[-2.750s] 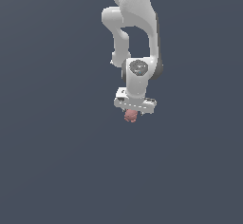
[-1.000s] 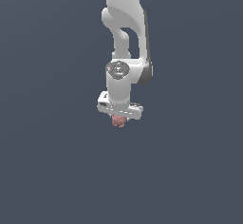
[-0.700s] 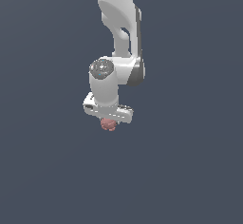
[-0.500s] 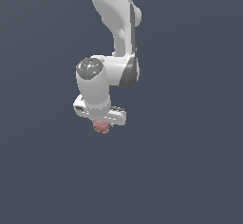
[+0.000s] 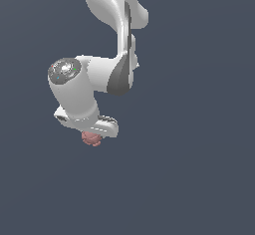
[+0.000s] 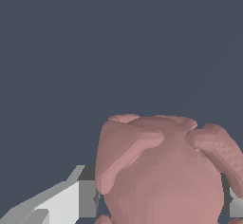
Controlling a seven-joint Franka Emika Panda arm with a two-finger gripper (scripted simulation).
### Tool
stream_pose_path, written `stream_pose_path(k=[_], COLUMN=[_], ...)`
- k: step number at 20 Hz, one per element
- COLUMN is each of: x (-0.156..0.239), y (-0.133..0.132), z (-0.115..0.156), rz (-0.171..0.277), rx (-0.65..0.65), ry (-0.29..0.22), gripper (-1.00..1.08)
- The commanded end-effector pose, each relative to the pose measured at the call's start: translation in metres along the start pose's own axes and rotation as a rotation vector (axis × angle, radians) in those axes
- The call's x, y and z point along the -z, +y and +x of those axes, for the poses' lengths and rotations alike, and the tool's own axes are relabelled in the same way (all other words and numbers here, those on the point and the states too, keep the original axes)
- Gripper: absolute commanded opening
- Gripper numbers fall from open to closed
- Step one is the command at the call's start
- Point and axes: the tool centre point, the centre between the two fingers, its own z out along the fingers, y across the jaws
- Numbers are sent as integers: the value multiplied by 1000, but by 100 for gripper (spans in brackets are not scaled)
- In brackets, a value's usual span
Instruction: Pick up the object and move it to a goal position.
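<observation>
The object is a small pinkish-red lumpy blob [image 5: 91, 139]. It hangs just under the white hand of my arm in the exterior view. My gripper [image 5: 90, 136] is shut on it, and the hand hides most of the fingers there. In the wrist view the blob [image 6: 161, 171] fills the space between my two fingers [image 6: 88, 193], which press on its sides. The blob is held in the air, apart from any surface. No goal marker shows in either view.
The white arm [image 5: 117, 40] comes down from the top of the exterior view, with its wrist joint [image 5: 64, 69] bent toward that view's left. Behind it is only a plain dark blue-grey background.
My arm has swung toward the exterior view's left and come closer to the camera, carrying the blob with it. The grip on the blob has not changed.
</observation>
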Motion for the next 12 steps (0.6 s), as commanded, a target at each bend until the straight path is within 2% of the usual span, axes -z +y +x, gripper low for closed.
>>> stream_pose_path(k=[1,12], x=[5,12], y=[5,14], z=[8,21], rz=[0,0], rx=[1,1], ry=[0,-1], gripper=[-100,-100])
